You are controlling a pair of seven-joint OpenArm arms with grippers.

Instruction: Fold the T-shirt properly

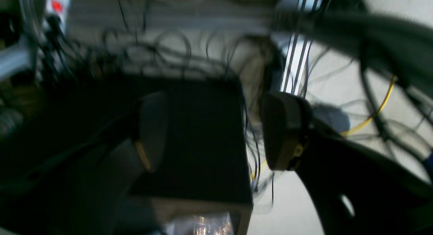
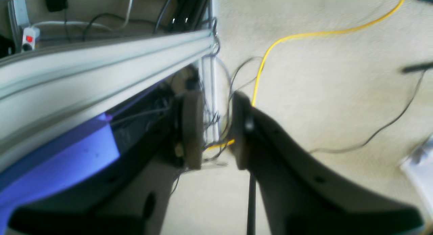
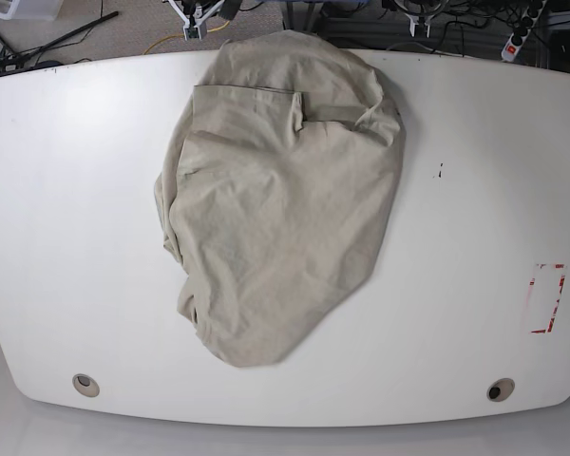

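The T-shirt [image 3: 275,209] lies crumpled in a rounded beige heap on the white table [image 3: 66,190], reaching from the far edge toward the front centre, with a hem band showing near its top. Both arms sit beyond the far edge, away from the cloth. My left gripper [image 1: 216,126] points at the floor, its fingers wide apart and holding nothing; in the base view it does not show. The right gripper [image 2: 216,126] has a narrow gap between its pads and nothing in it; in the base view it shows at the top left [image 3: 195,14].
Behind the table are tangled cables, a yellow cable [image 2: 304,35], an aluminium rail [image 2: 101,59] and a power strip with a red switch [image 2: 28,39]. A dark box [image 1: 196,133] is below the left gripper. A red tape mark [image 3: 548,297] is on the table's right side.
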